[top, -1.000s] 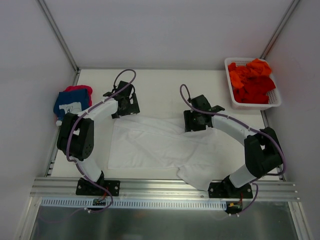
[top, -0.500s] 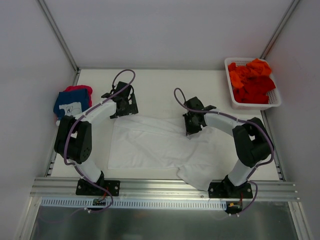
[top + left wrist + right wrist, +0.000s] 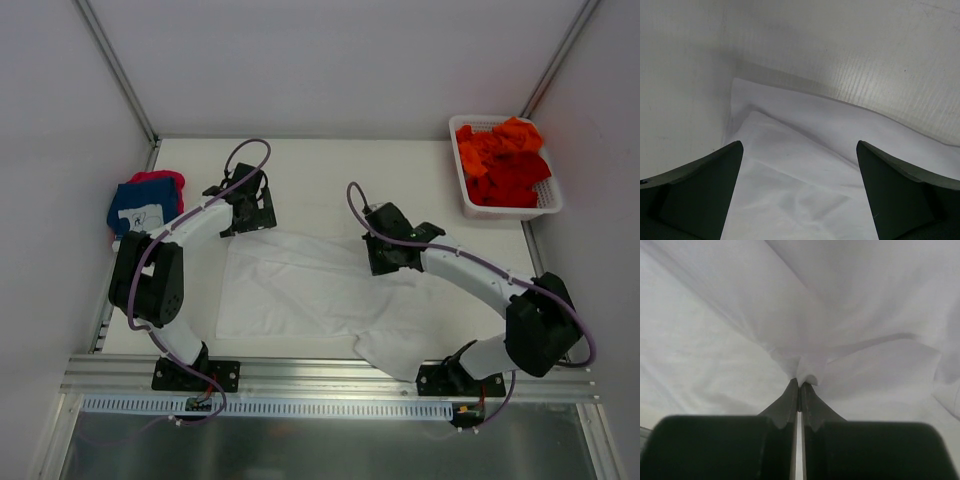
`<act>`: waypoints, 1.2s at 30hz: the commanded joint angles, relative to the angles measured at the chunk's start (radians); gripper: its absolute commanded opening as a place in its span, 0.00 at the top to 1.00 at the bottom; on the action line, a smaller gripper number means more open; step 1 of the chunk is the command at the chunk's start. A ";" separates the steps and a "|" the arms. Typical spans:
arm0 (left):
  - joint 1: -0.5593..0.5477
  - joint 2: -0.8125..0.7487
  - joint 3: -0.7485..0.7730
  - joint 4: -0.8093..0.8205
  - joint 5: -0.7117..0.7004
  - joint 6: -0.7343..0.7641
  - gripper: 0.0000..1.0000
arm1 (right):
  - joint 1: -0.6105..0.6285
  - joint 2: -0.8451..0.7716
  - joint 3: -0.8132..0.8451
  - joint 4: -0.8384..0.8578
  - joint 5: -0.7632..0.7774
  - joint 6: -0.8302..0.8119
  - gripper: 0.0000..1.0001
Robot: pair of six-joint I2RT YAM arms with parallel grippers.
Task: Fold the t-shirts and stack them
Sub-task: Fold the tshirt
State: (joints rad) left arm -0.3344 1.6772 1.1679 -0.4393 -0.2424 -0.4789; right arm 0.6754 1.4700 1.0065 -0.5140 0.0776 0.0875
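Observation:
A plain white t-shirt lies spread and creased across the middle of the table. My right gripper is at the shirt's far right part. In the right wrist view the gripper is shut on a small pinched fold of the white t-shirt. My left gripper hovers over the shirt's far left corner. Seen from the left wrist, it stands wide open with only the white t-shirt below. A folded navy t-shirt rests on a pink-red one at the left edge.
A white lattice basket at the back right holds a heap of orange and red t-shirts. Metal frame posts rise at both back corners. An aluminium rail runs along the near edge by the arm bases.
The right gripper has closed onto a pinch of the white t-shirt, its elbow swinging out to the right. The left arm has barely moved.

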 commanded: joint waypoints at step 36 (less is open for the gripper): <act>-0.109 0.044 0.092 0.004 0.129 0.010 0.01 | 0.164 0.142 0.006 -0.069 0.395 0.179 0.08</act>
State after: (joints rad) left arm -0.4141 1.7103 1.2392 -0.4324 -0.1299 -0.4778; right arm 0.8371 1.5921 1.0019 -0.5991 0.4885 0.2607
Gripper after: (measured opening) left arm 0.990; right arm 0.940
